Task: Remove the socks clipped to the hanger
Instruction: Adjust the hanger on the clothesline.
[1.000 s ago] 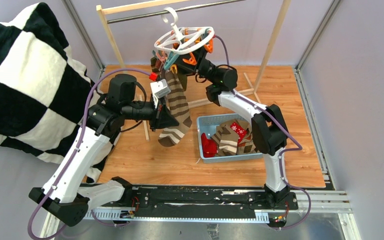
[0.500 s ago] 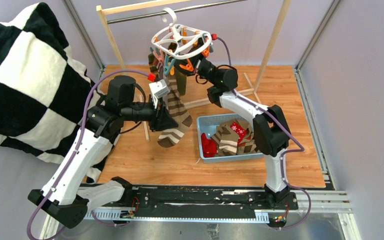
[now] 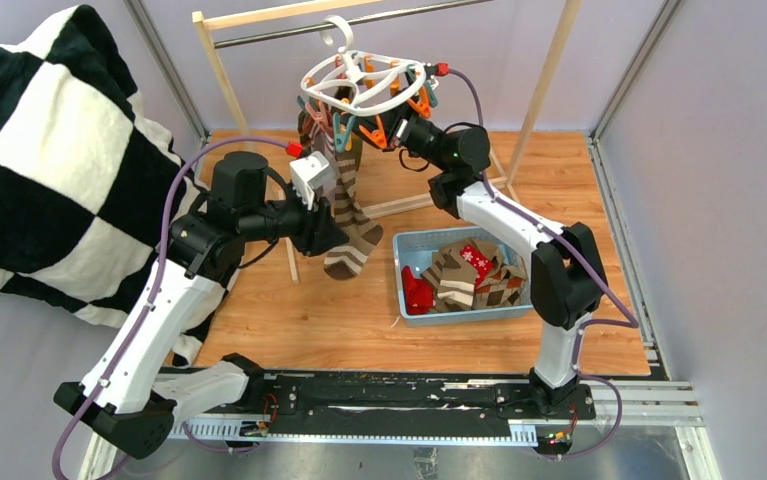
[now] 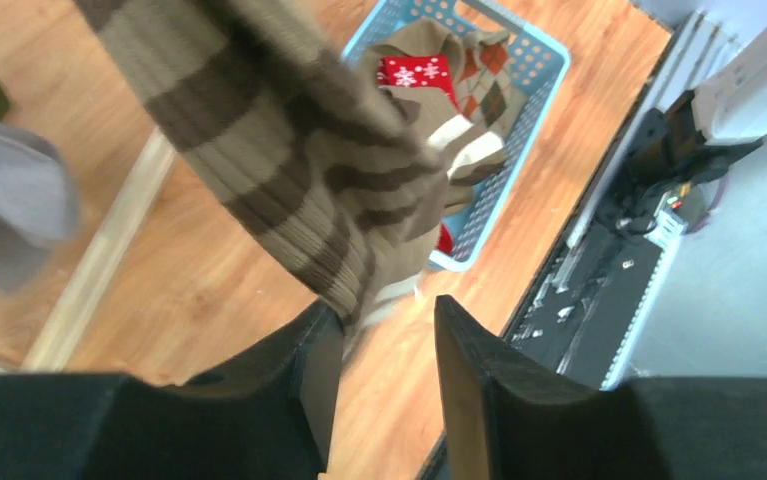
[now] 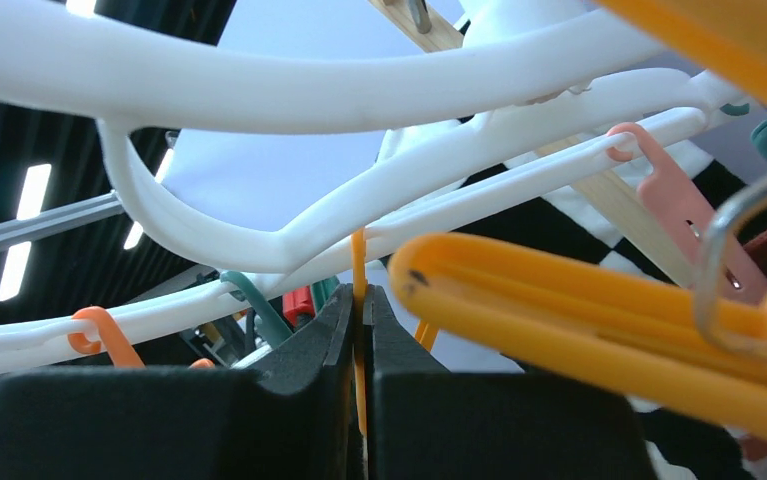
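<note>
The white hanger [image 3: 359,78] hangs tilted from the rack's rod, orange and teal clothespins under it. A taupe-brown striped sock [image 3: 351,215] [image 4: 289,150] dangles from it. My left gripper [image 3: 337,235] [image 4: 384,310] stands open at the sock's lower part. The fabric's edge rests against the left finger's tip, and nothing lies between the jaws. My right gripper [image 3: 399,118] [image 5: 361,300] is up under the hanger ring, shut on a thin orange clothespin strap [image 5: 358,262]. Darker socks [image 3: 351,158] hang behind the striped one.
A blue basket [image 3: 459,316] [image 4: 519,140] on the wooden floor right of the sock holds several socks, one red with snowflakes [image 4: 414,72]. A checkered blanket [image 3: 49,150] fills the left. The wooden rack [image 3: 214,60] and its foot bars [image 3: 399,205] stand behind.
The left gripper has opened and let go of the striped sock, which swung slightly right. The right gripper shut on the orange strap.
</note>
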